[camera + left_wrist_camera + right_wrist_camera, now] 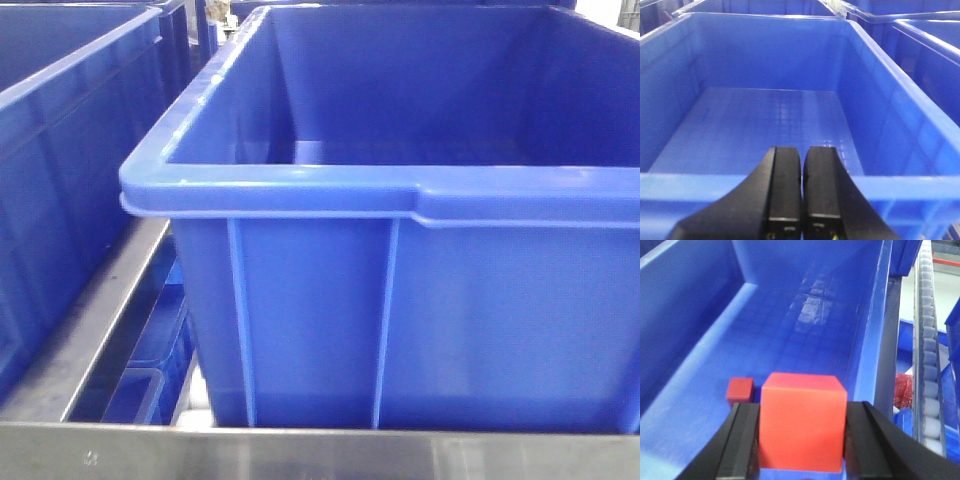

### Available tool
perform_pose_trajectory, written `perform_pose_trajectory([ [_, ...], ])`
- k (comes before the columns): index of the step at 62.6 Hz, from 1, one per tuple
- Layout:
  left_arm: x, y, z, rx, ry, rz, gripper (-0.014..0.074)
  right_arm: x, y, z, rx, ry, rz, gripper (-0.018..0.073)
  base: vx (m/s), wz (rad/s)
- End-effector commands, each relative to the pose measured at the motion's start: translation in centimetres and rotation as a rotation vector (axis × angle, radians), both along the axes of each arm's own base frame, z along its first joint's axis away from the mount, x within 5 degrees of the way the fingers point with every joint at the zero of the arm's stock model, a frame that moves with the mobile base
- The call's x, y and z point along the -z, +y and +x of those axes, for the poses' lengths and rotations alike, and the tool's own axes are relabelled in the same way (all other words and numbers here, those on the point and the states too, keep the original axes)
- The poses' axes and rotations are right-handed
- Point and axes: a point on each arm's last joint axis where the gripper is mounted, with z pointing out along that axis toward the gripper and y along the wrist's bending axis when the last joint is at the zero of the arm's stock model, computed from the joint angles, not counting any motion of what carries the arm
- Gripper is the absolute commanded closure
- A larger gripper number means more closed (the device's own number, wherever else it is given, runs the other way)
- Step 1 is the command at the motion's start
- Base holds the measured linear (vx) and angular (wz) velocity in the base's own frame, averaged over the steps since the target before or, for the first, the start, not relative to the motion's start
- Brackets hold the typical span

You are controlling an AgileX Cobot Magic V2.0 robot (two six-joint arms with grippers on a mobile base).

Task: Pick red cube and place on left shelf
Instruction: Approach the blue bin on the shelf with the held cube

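In the right wrist view the bright red cube (802, 422) fills the space between the black fingers; my right gripper (803, 409) is shut on it, held above the floor of a deep-blue crate (700, 315). A second, smaller-looking red cube (740, 390) lies on that crate's floor, just left of the held one. My left gripper (802, 151) is shut with nothing in it, its tips over the near rim of an empty blue crate (920, 180). The front view shows the left shelf's steel rail (95, 335) carrying blue crates (420, 300); neither gripper shows there.
A white roller conveyor track (928, 340) runs along the right of the crate, with a dark red speckled object (903, 388) below it. More blue crates (935, 60) stand close on either side. A steel bar (300, 455) crosses the front.
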Motion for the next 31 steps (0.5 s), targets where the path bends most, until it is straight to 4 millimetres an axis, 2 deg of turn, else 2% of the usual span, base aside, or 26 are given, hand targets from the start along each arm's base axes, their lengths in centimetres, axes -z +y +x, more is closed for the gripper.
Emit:
perform_pose_trajectory([
  [1, -0.06, 0.05, -0.02, -0.003, -0.075, -0.013, 0.0495, -1.55, 0.14, 0.14, -0.018, -0.097, 0.005, 0.0446, 0.1, -0.26],
  [31, -0.06, 0.05, -0.02, -0.003, -0.075, -0.013, 0.0495, -1.55, 0.14, 0.14, -0.018, -0.097, 0.005, 0.0446, 0.02, 0.02],
])
